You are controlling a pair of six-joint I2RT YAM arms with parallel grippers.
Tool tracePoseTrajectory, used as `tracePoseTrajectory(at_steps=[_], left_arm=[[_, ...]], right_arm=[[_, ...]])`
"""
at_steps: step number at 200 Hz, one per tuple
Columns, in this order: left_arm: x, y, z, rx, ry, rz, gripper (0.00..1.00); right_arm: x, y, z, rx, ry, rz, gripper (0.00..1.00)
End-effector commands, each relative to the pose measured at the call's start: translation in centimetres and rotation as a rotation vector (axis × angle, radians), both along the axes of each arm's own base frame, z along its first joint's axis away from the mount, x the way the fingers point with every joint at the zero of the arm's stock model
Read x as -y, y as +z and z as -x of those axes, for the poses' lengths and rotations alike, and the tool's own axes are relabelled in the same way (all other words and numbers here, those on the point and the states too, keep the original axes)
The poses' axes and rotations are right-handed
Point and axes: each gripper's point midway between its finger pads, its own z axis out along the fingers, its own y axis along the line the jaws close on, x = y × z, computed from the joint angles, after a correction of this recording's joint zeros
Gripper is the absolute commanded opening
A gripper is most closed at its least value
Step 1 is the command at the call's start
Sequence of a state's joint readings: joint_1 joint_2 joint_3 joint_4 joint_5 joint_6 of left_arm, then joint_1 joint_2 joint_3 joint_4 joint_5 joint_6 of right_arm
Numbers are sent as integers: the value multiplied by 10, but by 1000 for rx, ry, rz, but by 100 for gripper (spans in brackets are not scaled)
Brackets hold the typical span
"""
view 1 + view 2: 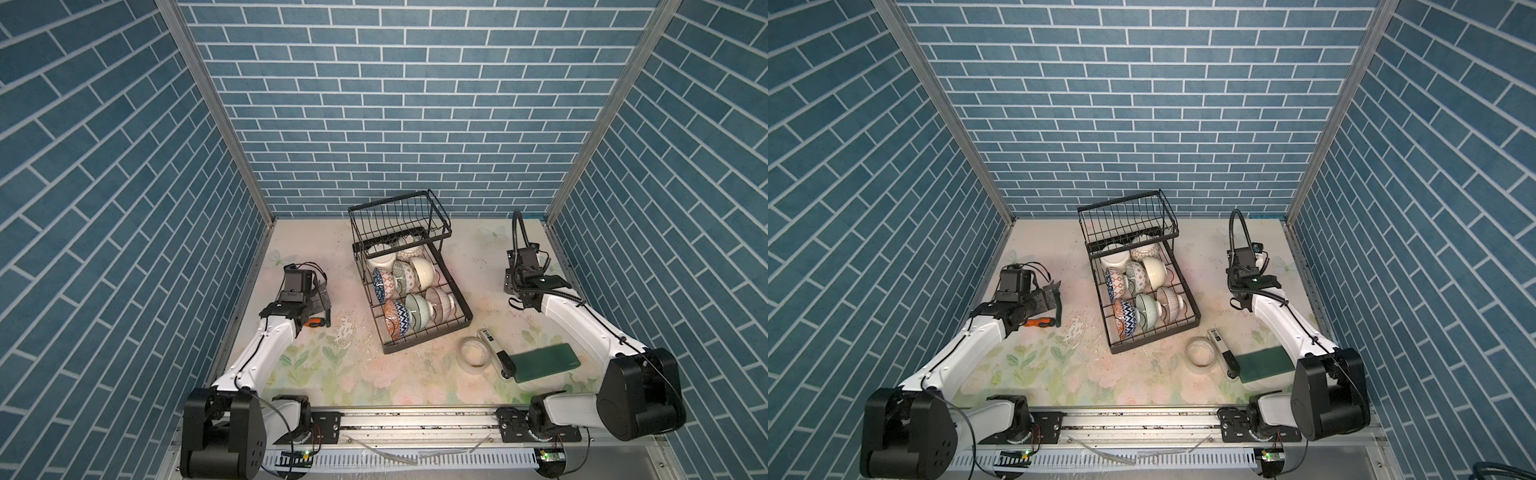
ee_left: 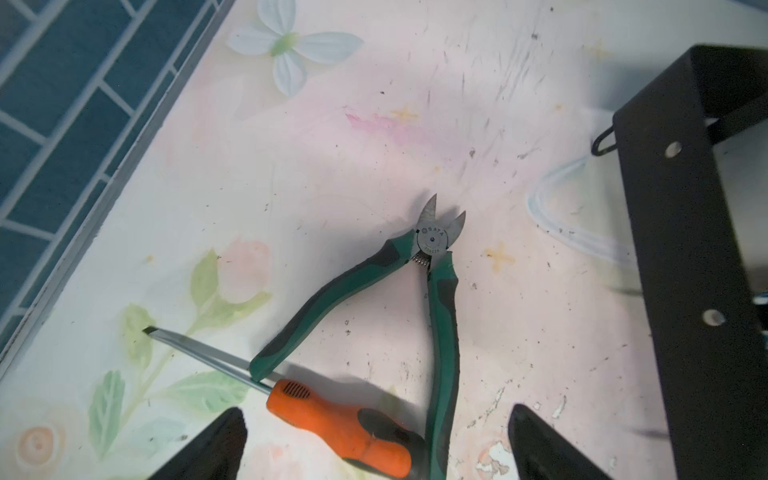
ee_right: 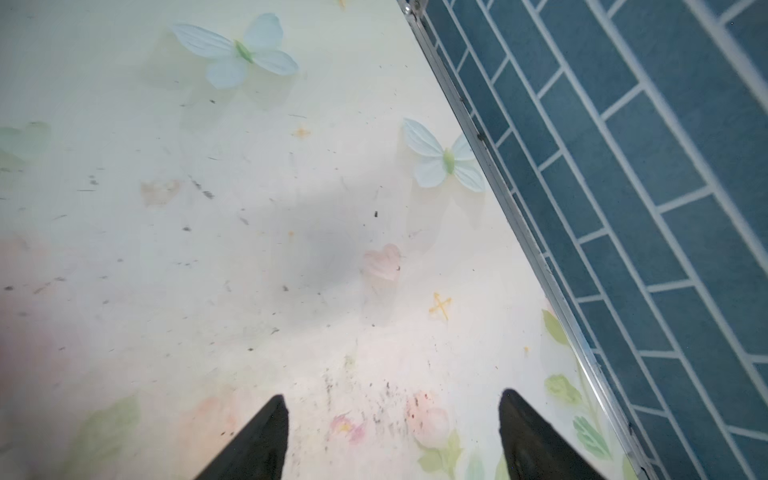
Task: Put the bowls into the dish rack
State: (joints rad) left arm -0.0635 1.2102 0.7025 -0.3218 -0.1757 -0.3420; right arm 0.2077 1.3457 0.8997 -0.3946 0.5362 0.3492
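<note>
Both my claws are spread wide and hold nothing. The left claw (image 2: 374, 409) hangs over one pliers (image 2: 432, 241) and one screwdriver (image 2: 332, 419), the right claw (image 3: 392, 395) over bare tabletop (image 3: 208, 249). Eight bowls (image 1: 422, 272), by my count, sit in the one dish rack (image 1: 428, 337), between the two and apart from both.

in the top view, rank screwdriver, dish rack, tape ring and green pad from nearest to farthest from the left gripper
1. screwdriver, just beside the left gripper
2. dish rack, centre
3. tape ring, front right
4. green pad, far right
</note>
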Motion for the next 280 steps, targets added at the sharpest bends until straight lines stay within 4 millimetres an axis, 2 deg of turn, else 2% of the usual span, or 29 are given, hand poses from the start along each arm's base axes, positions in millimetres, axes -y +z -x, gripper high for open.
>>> tracePoseTrajectory(at_steps=[1, 12, 28, 38, 57, 66, 71, 75, 102, 117, 122, 154, 163, 182, 191, 201, 219, 280], left_arm=[[-8, 14, -21, 103, -18, -90, 100], [-10, 11, -23, 118, -24, -99, 100], [-11, 18, -31, 161, -45, -131, 100], [-12, 22, -35, 191, -53, -148, 100], [-16, 27, -40, 248, -54, -190, 100], [-18, 29, -42, 279, -54, -213, 100], [-19, 29, -43, 291, -52, -227, 100], [-20, 29, -45, 306, -53, -236, 100], [-20, 22, -55, 373, -78, -280, 100], [-16, 19, -61, 416, -103, -287, 100], [-15, 18, -63, 420, -114, -297, 100], [-11, 7, -74, 437, -153, -308, 100], [-9, 3, -78, 449, -165, -315, 100], [-4, 1, -71, 497, -189, -303, 100], [-5, -1, -68, 537, -181, -319, 100], [-5, -7, -64, 502, -180, -304, 100], [-7, -8, -69, 478, -174, -303, 100], [-11, -6, -67, 495, -143, -313, 100]], right_arm=[[19, -11, -13, 72, -10, 12, 80], [28, -20, -18, 103, -20, 19, 80], [36, -34, -26, 125, -15, 24, 82], [37, -44, -31, 129, 4, 24, 86], [33, -54, -39, 163, 39, 15, 86], [31, -49, -43, 206, 54, 3, 88], [28, -47, -46, 243, 73, -10, 97], [25, -46, -46, 255, 102, 0, 99], [19, -31, -44, 377, 179, 31, 99], [11, -37, -37, 460, 236, 32, 99], [11, -32, -36, 502, 243, 45, 99], [7, -39, -34, 496, 280, -6, 99], [3, -48, -35, 483, 301, -20, 99], [-2, -48, -39, 484, 344, -38, 99], [0, -50, -39, 463, 336, -42, 99], [5, -49, -41, 474, 309, -34, 99], [20, -49, -40, 469, 217, -25, 99], [20, -49, -40, 467, 219, -24, 99]])
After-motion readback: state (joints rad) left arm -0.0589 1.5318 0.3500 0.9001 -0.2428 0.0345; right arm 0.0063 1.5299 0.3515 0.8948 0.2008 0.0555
